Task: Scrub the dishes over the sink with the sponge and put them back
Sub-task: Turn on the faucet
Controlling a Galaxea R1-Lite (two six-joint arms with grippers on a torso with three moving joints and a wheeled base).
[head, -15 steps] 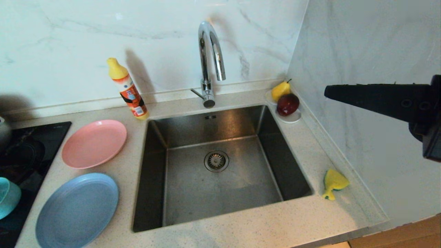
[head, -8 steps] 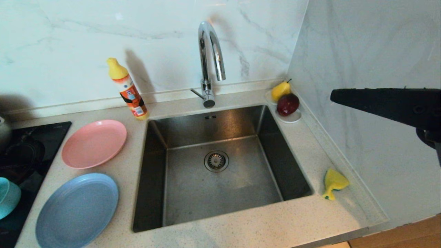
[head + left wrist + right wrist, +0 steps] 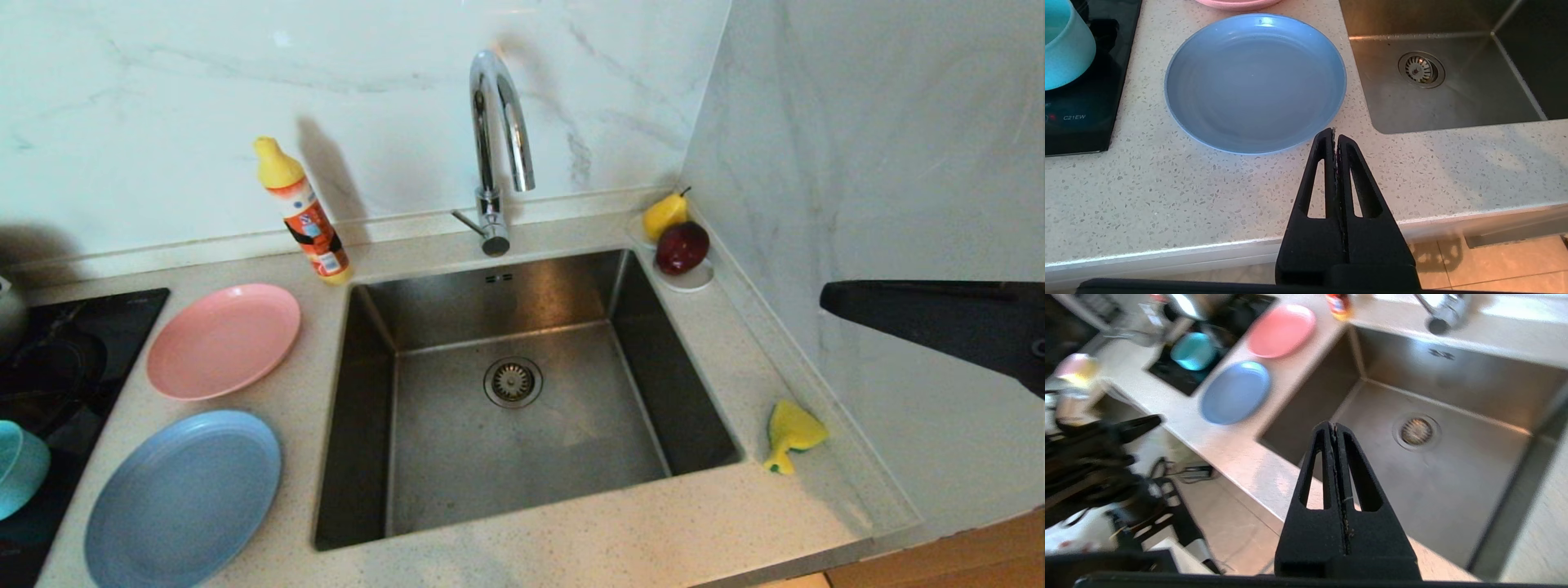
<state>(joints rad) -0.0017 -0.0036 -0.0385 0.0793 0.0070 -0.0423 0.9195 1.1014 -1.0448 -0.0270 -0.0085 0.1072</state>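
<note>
The pink plate [image 3: 223,340] and the light-blue plate [image 3: 184,498] lie on the counter left of the steel sink [image 3: 522,482], with the teal bowl [image 3: 18,467] on the hob at the far left. The yellow sponge [image 3: 790,434] lies crumpled on the counter right of the sink. My right gripper [image 3: 826,297] hangs shut and empty in the air at the right, above the sponge and beside the wall; its own view shows it [image 3: 1334,426] over the sink's front edge. My left gripper [image 3: 1333,133] is shut, parked near the counter's front edge by the blue plate [image 3: 1255,81].
A curved chrome tap [image 3: 495,139] stands behind the sink. An orange bottle with a yellow cap [image 3: 303,211] is at the back left. A saucer [image 3: 690,282] with a pear and a dark red fruit sits in the back right corner. The black hob [image 3: 73,343] is at the left.
My right gripper has moved down and back toward the right edge of the head view, still shut. Nothing else has shifted.
</note>
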